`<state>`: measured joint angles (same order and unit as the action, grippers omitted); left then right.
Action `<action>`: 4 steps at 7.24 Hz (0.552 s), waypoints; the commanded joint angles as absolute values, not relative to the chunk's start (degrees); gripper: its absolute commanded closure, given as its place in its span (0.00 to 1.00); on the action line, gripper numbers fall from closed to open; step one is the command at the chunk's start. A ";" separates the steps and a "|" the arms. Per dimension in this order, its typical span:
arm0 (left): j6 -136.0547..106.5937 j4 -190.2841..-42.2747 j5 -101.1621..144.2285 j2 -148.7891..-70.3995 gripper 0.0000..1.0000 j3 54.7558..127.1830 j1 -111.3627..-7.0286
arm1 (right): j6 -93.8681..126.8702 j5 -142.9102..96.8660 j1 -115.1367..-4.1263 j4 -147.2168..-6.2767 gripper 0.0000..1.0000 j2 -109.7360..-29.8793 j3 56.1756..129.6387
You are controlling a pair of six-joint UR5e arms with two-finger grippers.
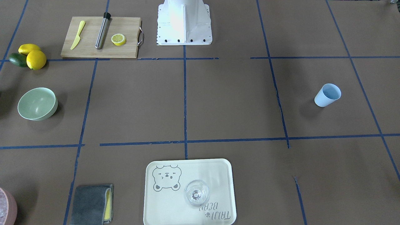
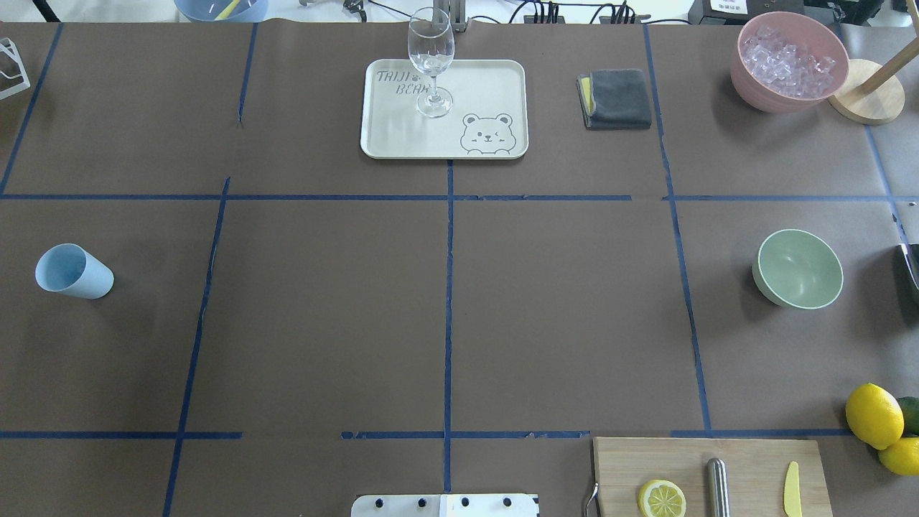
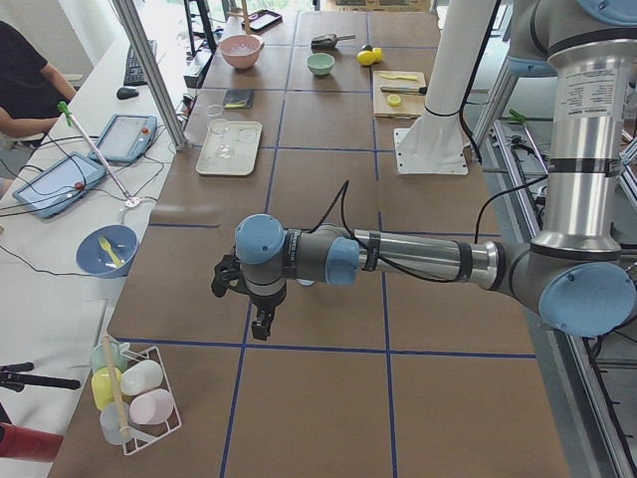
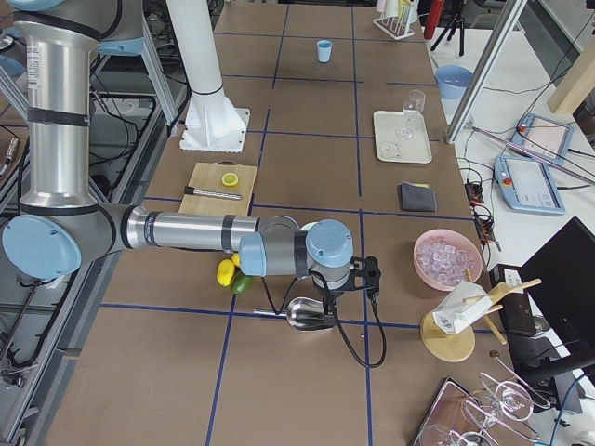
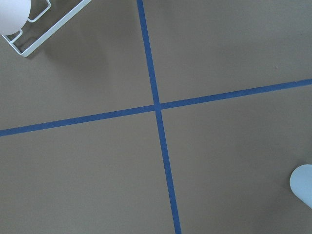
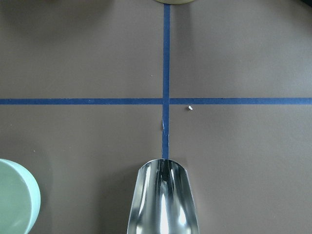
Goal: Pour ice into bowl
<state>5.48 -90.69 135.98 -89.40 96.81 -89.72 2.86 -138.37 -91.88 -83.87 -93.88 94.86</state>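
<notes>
While both arms hang low over the two ends of the table, the loose objects stand round the outer squares of the blue tape (image 2: 449,287) grid on the brown paper; the bowl (image 2: 762,278) stands upright near the table edge on the robot's right, alone in its square, well apart from the pink container (image 2: 761,97) of whitish cubes beyond it and from the cutting board (image 2: 754,467) and lemons (image 2: 872,415) on the robot's side; the light blue cup (image 2: 72,273) stands alone in its square near the opposite edge; the tray (image 2: 495,86), carrying a wine glass (image 2: 431,57), lies at the far edge with a folded grey cloth (image 2: 616,99) near it

Seen from the right end, the right gripper (image 4: 327,295) points down close to the lemons, with a polished metal scoop (image 6: 163,200) directly under it; its fingers do not clamp the scoop, though I cannot tell how far apart they stand; the right wrist view shows the scoop mouth lying along a tape line, with the bowl rim near it on one side, not touching

The left gripper (image 3: 261,327) hangs pointing down over the paper, between the cup and a white wire rack (image 3: 139,398); I cannot tell how far its fingers are open

Legible writing: the tray is printed "TAIJI BEAR" beside a winking bear face; the label on the near arm's upright is too small to read
</notes>
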 commanded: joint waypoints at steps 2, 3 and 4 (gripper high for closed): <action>5.36 -93.66 136.23 -90.79 0.00 102.90 -89.47 | 5.43 -140.35 -86.86 -83.51 0.00 -88.60 94.75; 5.19 -97.78 136.23 -90.09 0.00 104.66 -89.56 | 8.41 -141.49 -85.88 -83.41 0.00 -88.25 95.09; -0.21 -100.69 136.23 -89.48 0.00 105.72 -89.47 | 10.79 -142.11 -83.26 -82.71 0.00 -88.16 95.27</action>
